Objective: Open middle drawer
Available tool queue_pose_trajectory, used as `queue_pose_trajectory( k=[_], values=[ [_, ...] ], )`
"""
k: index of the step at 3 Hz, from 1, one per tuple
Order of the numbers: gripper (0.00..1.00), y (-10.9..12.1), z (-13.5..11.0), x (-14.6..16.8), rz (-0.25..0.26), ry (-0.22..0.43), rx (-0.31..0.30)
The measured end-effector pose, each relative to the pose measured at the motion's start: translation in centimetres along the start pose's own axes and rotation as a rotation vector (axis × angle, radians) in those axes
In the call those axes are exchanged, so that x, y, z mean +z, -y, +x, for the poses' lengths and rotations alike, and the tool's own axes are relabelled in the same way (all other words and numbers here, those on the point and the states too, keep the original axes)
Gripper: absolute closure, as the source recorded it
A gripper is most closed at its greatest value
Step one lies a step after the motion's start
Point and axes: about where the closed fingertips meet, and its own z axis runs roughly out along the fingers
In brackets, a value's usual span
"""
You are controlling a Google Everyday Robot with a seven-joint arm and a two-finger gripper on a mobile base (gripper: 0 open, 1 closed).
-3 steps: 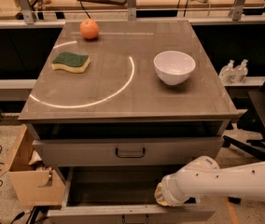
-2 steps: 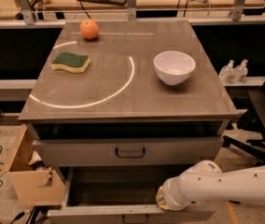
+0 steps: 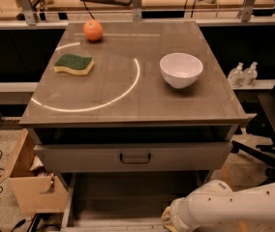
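Below the upper drawer (image 3: 79, 158), the one with the taller front and the dark loop handle (image 3: 135, 157), your middle drawer (image 3: 128, 197) stands drawn out toward the camera. Its grey floor and left wall are in sight. Its front panel and its own handle run off the bottom edge of the view, so you cannot check them. At the lower right the white arm (image 3: 244, 204) reaches in from the side, and the hand (image 3: 168, 217) sits low at the drawer's front right. The hand is shut, but you cannot tell whether it is closed on anything thin, because the wrist covers it.

Treat the drawer as sheet metal on slides: stiff, not fragile, and probably light, since the part of its floor you can see is bare. It should run straight out along its rails with little effort. It is wide, though, so a pull taken off centre may rack it and make it bind. Take it at the loop in the middle of its front, approached square from ahead, and draw level and straight back. A metal loop is likely smooth, so seat it deep in the hand.

Up on the surface (image 3: 103, 83) lie an orange (image 3: 93, 30), a sponge (image 3: 73, 64) and a white bowl (image 3: 181, 69). A hard stop at the end of travel could shake the cabinet and set the orange rolling.
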Motion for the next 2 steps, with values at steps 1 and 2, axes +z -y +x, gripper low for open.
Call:
queue_pose_trajectory(
  k=[1, 2],
  values=[
    [1.00, 0.1, -0.1, -0.4, 0.000, 0.000, 0.000],
    [1.00, -2.2, -0.5, -0.5, -0.015, -0.005, 0.020]
  ],
)
